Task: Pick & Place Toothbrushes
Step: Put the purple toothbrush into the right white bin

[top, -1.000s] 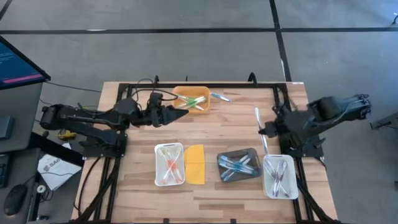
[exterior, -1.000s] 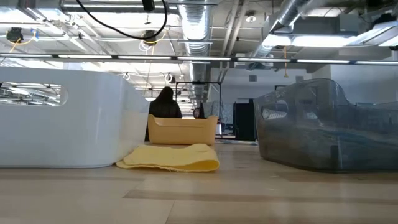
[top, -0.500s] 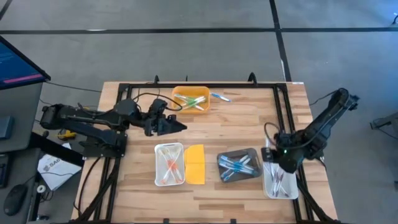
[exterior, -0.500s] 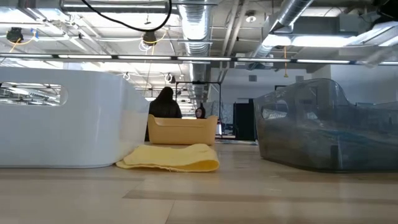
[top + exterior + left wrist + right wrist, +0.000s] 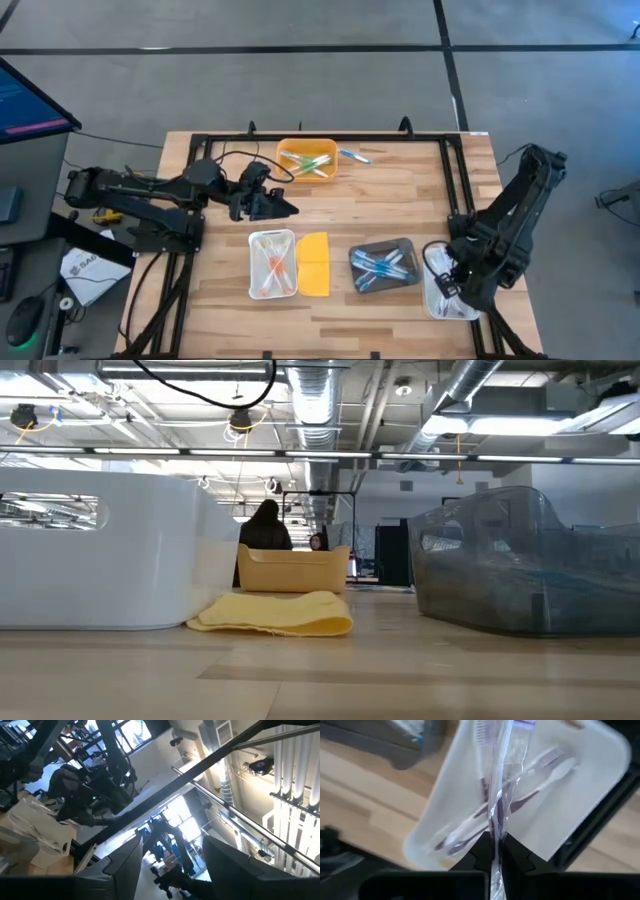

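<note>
Right fingers (image 5: 494, 851) clamped on wrapped toothbrush (image 5: 501, 780) over white tray (image 5: 585, 795) (contents blurred).

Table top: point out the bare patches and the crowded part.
Bare wood lies between the yellow tray and the front trays, and right of the loose toothbrush. Crowded: front row, from the white tray past the grey tray to the right gripper.

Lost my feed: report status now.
Right tool shut on clear-wrapped toothbrush, over white tray. Left tool open, waiting near orange tray. Nothing blocking.
</note>
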Controlling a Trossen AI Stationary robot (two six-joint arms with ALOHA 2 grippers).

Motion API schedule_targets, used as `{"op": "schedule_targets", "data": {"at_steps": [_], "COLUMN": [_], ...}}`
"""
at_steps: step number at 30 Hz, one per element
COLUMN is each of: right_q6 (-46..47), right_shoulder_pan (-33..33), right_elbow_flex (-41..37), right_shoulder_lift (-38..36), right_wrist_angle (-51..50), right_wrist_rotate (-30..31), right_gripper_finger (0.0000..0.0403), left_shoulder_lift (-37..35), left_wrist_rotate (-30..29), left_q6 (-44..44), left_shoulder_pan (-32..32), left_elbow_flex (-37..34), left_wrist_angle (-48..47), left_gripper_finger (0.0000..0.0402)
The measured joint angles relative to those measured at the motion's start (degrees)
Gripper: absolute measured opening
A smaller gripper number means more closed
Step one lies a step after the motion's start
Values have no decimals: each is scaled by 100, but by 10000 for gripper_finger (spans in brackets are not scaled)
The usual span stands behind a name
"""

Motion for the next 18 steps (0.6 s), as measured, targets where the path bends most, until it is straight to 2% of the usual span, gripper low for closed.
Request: {"op": "schedule_targets", "data": {"at_steps": [5,11,18], "right_q6": [-112,-418,-720], "right_shoulder_pan": [181,296,296], "right_elbow_flex": [-86,-470,-899], "right_shoulder_lift": [220,227,224], "right_wrist_angle": [-133,398,801], "right_wrist_rotate": [12,399,408], "right_gripper_finger": [9,9,9], "left_shoulder_lift": [0,0,0], "left_wrist_rotate": [-114,-530,-1114], "left_q6": [-64,-59,-92], "left_shoulder_pan": [0,0,-21], "left_elbow_flex": [2,2,2], "left_wrist_angle": [0,0,0], "left_gripper_finger": [204,204,204]}}
